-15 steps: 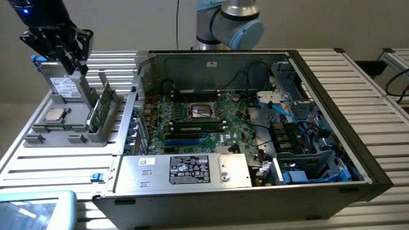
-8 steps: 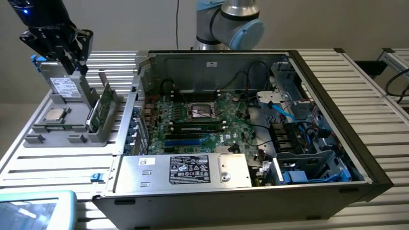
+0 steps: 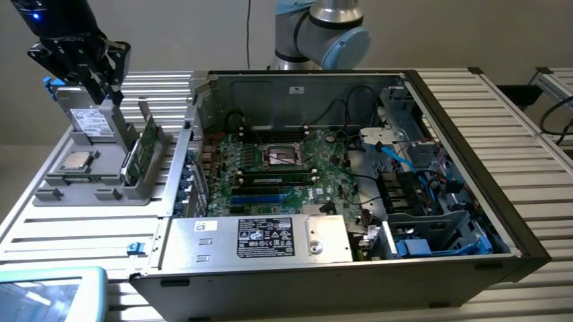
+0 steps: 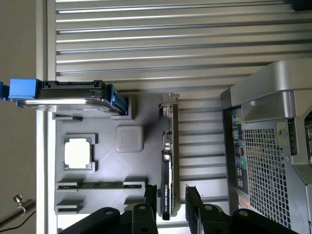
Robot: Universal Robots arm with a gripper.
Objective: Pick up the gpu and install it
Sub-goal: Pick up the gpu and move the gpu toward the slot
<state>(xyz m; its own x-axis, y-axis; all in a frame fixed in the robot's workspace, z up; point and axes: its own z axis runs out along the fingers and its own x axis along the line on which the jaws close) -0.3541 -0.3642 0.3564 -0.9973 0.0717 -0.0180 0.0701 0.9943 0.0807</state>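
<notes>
- The jaws stand apart, holding nothing. They hang above the grey holder (image 3: 98,196) at the exterior view's left, well apart from the open computer case (image 3: 313,288).
- In the wrist view the jaws straddle 1 end of the gpu (image 4: 168,161), 1 on each side of the card. Whether either touches it I cannot tell.
- The gpu stands on edge in a slot of the holder, on the side nearest the case. Its silver bracket (image 4: 169,100) is at the end far from the jaws.
- A silver hard drive (image 4: 73,97) with blue tabs also stands upright in the holder. A square CPU chip (image 4: 78,152) lies flat near it.
- 1 thin memory stick (image 4: 100,185) sits on edge in another slot of the holder.
- Holder and case both rest on a slatted metal desk (image 3: 501,100).
- Inside the case the motherboard (image 3: 278,168) lies exposed.
</notes>
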